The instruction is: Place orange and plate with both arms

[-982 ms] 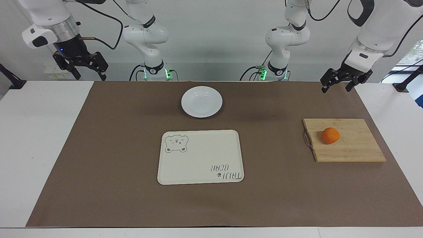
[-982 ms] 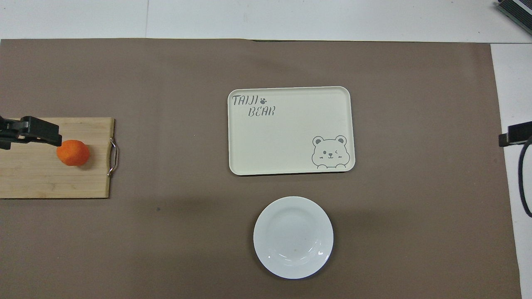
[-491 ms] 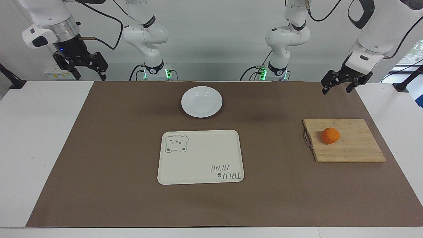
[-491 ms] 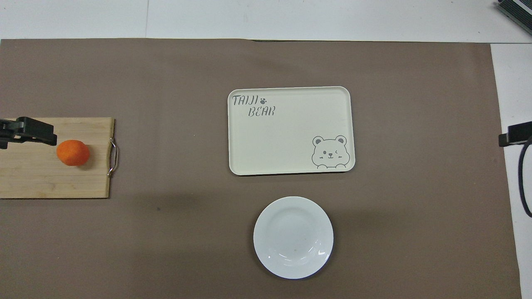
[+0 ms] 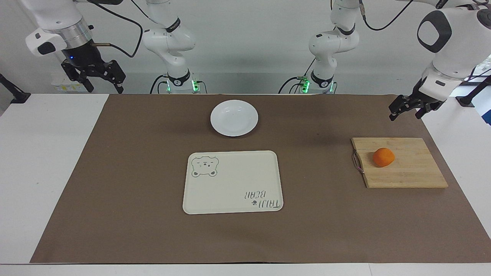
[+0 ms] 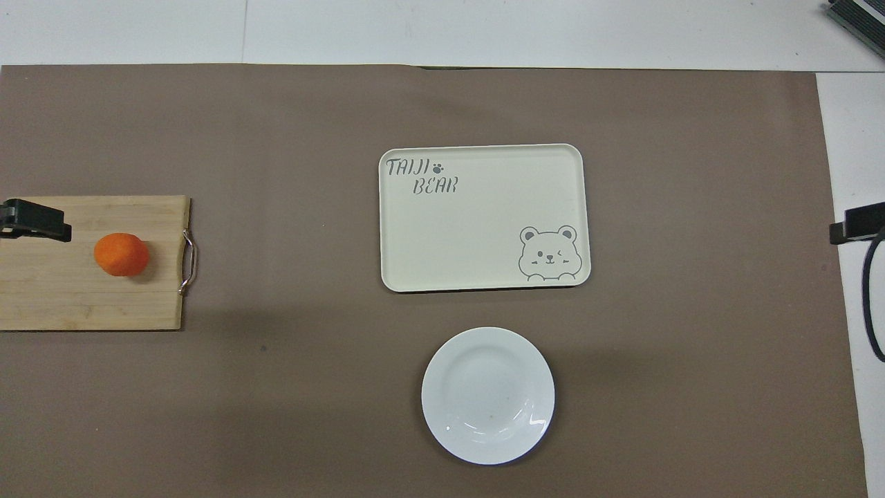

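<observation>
The orange (image 5: 383, 157) lies on a wooden cutting board (image 5: 414, 174) at the left arm's end of the table; it also shows in the overhead view (image 6: 122, 254). The white plate (image 5: 234, 117) sits on the brown mat close to the robots, empty, and shows in the overhead view (image 6: 487, 394). My left gripper (image 5: 406, 114) is open and empty, up in the air over the board; one finger (image 6: 34, 226) shows in the overhead view. My right gripper (image 5: 104, 88) is open and empty, raised over the table's right-arm end, waiting.
A cream rectangular tray (image 5: 233, 182) with a bear drawing and lettering lies mid-mat, farther from the robots than the plate; it shows in the overhead view (image 6: 484, 218). The board has a metal handle (image 5: 357, 161) on its tray-facing side. Brown mat (image 5: 134, 172) covers the table.
My left gripper has moved toward the left arm's end of the table and a little lower, closer to over the orange. The right arm, orange and plate have not moved.
</observation>
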